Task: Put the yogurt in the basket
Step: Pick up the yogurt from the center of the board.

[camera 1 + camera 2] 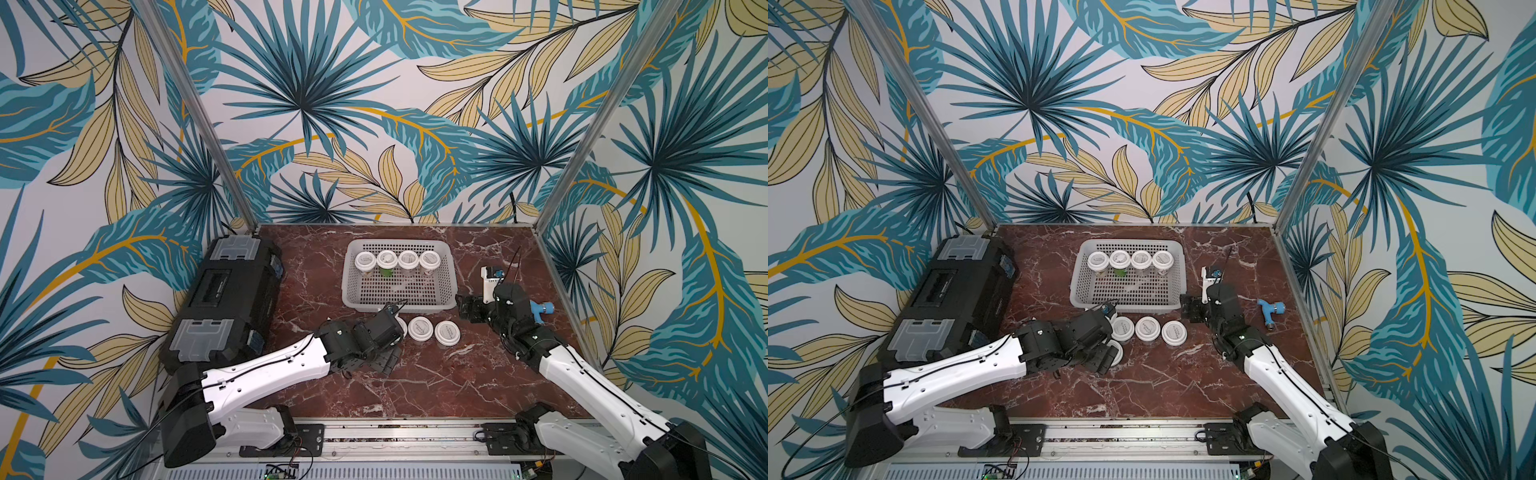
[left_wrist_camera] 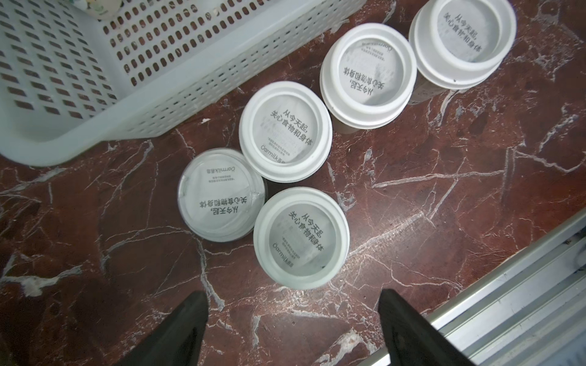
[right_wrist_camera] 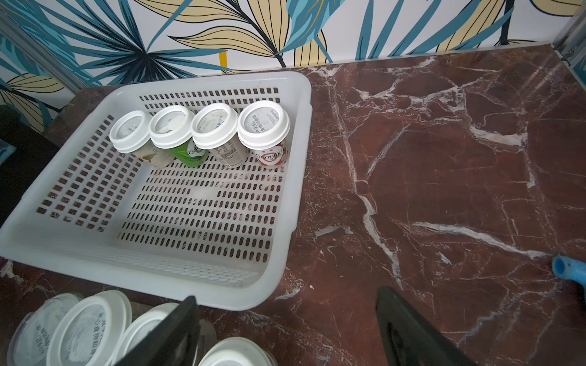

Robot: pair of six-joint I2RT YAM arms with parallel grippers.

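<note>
Black case [image 1: 232, 299]: on the outer side of the left gripper [image 2: 291, 296]. The left jaws are spread wide with nothing between them. Five yogurt cups [image 2: 285, 131] stand loose on the marble table [image 2: 444, 196], and the nearest cup [image 2: 301, 237] sits directly ahead of the left jaws, just past the fingertips. Basket [image 3: 158, 263]: beyond the loose cups, holding four yogurt cups [image 3: 214, 125] in a row along its far wall. It lies ahead of the right gripper [image 3: 287, 296], whose jaws are apart and empty. Blue fitting [image 3: 567, 267]: on the outer side of the right jaws.
</note>
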